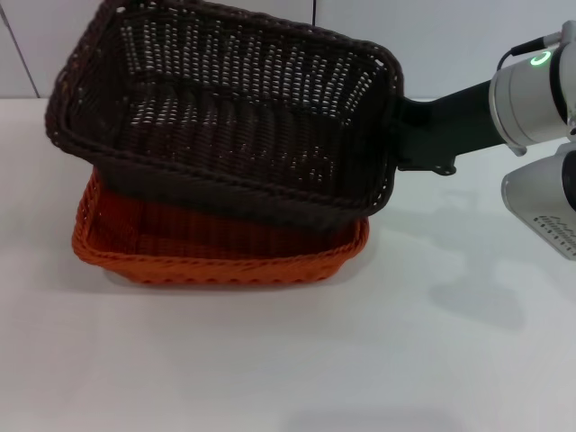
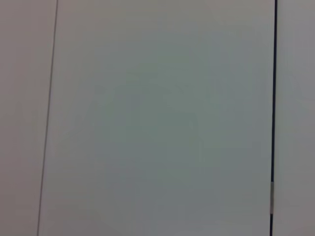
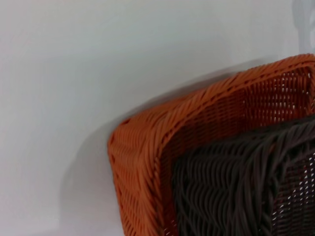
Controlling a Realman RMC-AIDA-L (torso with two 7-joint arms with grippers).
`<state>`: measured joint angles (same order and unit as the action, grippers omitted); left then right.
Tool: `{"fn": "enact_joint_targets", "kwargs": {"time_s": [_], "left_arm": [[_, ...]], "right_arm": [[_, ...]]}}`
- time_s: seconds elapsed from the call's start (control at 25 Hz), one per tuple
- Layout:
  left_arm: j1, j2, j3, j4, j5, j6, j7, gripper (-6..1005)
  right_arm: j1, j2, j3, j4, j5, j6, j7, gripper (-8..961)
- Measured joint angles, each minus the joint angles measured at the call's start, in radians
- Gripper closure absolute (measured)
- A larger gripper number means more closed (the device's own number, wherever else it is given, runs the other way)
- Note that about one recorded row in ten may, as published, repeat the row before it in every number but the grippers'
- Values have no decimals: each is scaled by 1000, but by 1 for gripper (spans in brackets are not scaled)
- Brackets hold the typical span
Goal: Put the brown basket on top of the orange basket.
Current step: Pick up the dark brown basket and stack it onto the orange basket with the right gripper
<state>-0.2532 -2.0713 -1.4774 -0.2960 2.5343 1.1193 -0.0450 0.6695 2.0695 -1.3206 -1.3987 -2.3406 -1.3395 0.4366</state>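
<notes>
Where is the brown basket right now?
In the head view the brown basket is tilted over the orange basket on the white table, its right end at the right gripper.

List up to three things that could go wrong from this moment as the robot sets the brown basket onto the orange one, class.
1. The brown basket hangs tilted and skewed over the orange basket, so it may wedge crookedly instead of nesting.
2. It is held only at its right edge, where the right end effector meets it; it may sag or slip.
3. Pushing down off-centre could shove the orange basket across the table.
</notes>
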Motion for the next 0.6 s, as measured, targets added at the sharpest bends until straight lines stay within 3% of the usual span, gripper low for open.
{"fn": "enact_joint_targets", "kwargs": {"time_s": [0.6], "left_arm": [[-2,7,-61,-2,-2,4,10,232]], "right_arm": [[6,4,-12,35,9,1,-3,784]]}}
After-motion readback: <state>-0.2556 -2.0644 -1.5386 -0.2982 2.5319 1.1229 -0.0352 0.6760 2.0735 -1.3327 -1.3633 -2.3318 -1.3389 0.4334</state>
